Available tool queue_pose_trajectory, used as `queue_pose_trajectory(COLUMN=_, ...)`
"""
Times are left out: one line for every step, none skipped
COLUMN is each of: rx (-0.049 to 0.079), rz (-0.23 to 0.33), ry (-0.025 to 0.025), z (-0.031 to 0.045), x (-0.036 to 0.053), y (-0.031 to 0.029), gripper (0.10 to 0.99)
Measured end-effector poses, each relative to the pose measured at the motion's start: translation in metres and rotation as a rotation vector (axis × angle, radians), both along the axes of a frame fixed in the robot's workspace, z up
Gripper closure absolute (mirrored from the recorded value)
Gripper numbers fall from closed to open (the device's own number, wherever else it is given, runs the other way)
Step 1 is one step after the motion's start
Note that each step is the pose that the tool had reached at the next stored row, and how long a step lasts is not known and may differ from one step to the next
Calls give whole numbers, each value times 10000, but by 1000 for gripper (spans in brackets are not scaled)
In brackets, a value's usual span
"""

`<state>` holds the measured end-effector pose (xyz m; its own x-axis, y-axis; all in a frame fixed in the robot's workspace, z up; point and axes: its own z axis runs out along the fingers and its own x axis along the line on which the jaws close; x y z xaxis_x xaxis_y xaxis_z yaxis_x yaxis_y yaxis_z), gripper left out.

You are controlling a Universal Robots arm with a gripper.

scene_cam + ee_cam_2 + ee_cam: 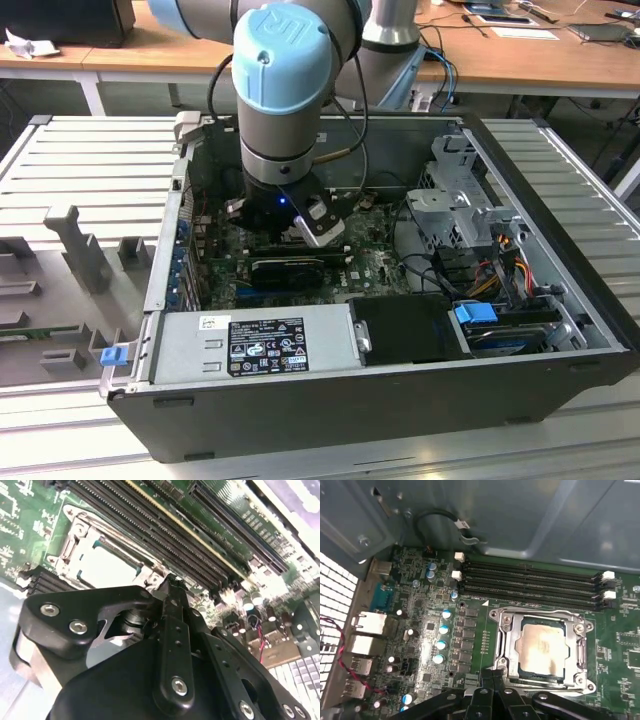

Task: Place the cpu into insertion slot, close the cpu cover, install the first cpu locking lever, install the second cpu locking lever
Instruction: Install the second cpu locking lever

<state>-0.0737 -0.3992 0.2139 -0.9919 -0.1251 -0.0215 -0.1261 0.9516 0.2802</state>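
1. in the exterior view, the open computer case [400, 340] is seen on a ribbed metal table [90, 170], with the robot arm [285, 90] reaching down into the left half of the case over the green motherboard [375, 265].
2. in the first wrist view, the cpu [542, 647] is seen lying flat inside the insertion slot [511, 637], so the placing step is judged done.
3. the cpu cover [580, 645] is seen lowered around the chip, its silver frame lying flat over the slot with the cpu's pale face showing through the cut-out; closing is judged done or nearly so.
4. whether the locking levers are latched cannot be told, so both lever steps are taken as possibly left.
5. the gripper [492, 677] is seen just beside the near edge of the socket; in the second wrist view its fingers [172, 592] appear drawn together, clenched on nothing visible.
6. contact between the fingertips and the cover edge cannot be confirmed.
7. the long black memory slots [165, 535] are seen untouched beside the socket.
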Motion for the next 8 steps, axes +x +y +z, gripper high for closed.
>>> queue_pose_trajectory(rx=1, rz=0, ry=-1, z=5, x=0, y=0, gripper=980)
queue_pose_trajectory(rx=-1, rz=0, ry=0, z=15, x=0, y=0, gripper=980)
queue_pose_trajectory(rx=-1, rz=-1, ry=-1, z=38, x=0, y=0, gripper=980)
queue_pose_trajectory(rx=0, rz=0, ry=-1, z=58, x=0, y=0, gripper=980)
queue_pose_trajectory(rx=0, rz=0, ry=0, z=73, x=0, y=0, gripper=980)
queue_pose_trajectory(rx=0, rz=0, ry=0, z=104, x=0, y=0, gripper=980)
queue_pose_trajectory(rx=0, rz=-1, ry=0, z=139, x=0, y=0, gripper=980)
queue_pose_trajectory(rx=0, rz=0, ry=0, z=167, x=0, y=0, gripper=980)
